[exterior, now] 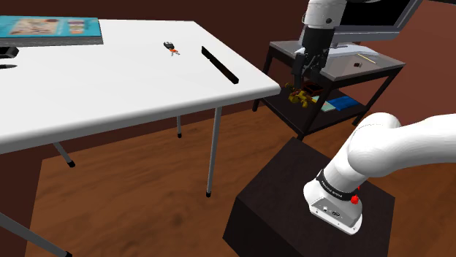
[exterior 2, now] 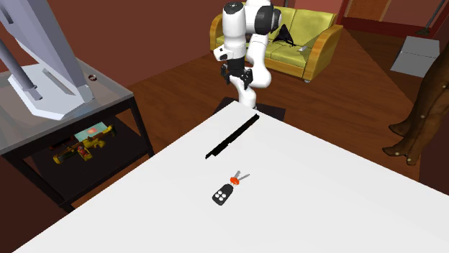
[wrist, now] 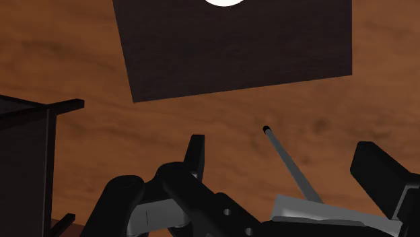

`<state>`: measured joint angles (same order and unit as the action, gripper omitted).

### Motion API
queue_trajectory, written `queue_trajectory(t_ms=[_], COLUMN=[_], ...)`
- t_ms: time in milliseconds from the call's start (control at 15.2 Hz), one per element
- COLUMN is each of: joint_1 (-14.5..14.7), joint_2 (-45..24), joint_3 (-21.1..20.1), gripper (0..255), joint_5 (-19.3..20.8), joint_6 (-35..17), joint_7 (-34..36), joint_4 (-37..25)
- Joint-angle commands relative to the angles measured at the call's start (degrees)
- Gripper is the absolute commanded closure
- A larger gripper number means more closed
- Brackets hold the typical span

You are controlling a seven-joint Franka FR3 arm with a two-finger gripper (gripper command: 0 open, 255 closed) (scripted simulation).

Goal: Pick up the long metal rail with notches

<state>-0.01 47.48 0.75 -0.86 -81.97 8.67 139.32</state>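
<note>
I count one white desk (exterior: pixel 109 87). On it I see one long black rail (exterior: pixel 220 64), one black key fob (exterior: pixel 172 49) and one teal book (exterior: pixel 50 29). There is one dark side table (exterior 2: pixel 111 92) with two shelves, bearing one monitor (exterior 2: pixel 36 43). One yellow sofa (exterior 2: pixel 288 36). My one end effector (wrist: pixel 281 141) has two fingers (wrist: pixel 195 158).

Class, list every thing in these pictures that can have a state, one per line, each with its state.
Long black rail: lying flat on the white table, near its edge, not held.
Black key fob with keys: lying flat on the table, apart from the rail.
Teal book: closed, flat on the table.
All-black two-finger gripper: open, empty, in the air beside the table.
</note>
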Motion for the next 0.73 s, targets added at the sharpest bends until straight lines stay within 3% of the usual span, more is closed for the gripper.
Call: queue_trajectory(t_ms=[0,660], joint_1=[0.0,0.2], joint_2=[0.0,-17.0], joint_3=[0.0,-4.5], gripper=[0,0], joint_5=[0.0,-2.8], joint_6=[0.0,-14.5], joint_7=[0.0,7.2], joint_4=[0.0,-9.7])
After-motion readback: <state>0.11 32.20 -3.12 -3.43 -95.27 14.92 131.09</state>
